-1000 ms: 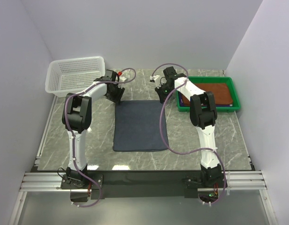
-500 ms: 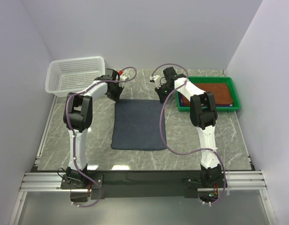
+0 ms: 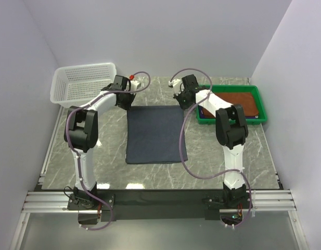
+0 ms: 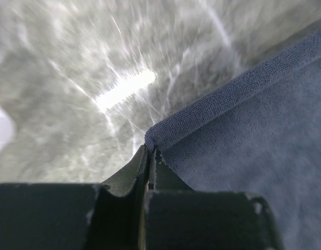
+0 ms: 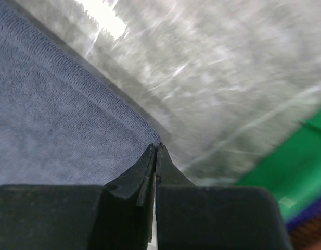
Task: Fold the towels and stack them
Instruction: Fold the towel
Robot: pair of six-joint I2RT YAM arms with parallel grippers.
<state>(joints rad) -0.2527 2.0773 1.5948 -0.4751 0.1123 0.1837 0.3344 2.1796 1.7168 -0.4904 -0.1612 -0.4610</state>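
Note:
A grey-blue towel (image 3: 155,134) lies on the marble table, roughly rectangular, its far edge lifted a little. My left gripper (image 3: 127,103) is shut on its far left corner, low over the table; in the left wrist view the towel (image 4: 254,130) meets the closed gripper (image 4: 150,152) at that corner. My right gripper (image 3: 182,103) is shut on the far right corner; the right wrist view shows the towel (image 5: 56,120) ending at the closed gripper (image 5: 158,150). A rust-brown towel (image 3: 238,101) lies in the green tray, with a purple edge (image 3: 201,111) showing under it.
A white mesh basket (image 3: 82,83) stands at the far left, close behind the left arm. The green tray (image 3: 230,120) stands at the far right, right beside the right gripper. Purple cables loop over both arms. Walls close the back and sides.
Both grippers have moved a little toward the back wall with the towel's far corners. The far edge has followed and the towel lies stretched and squarer.

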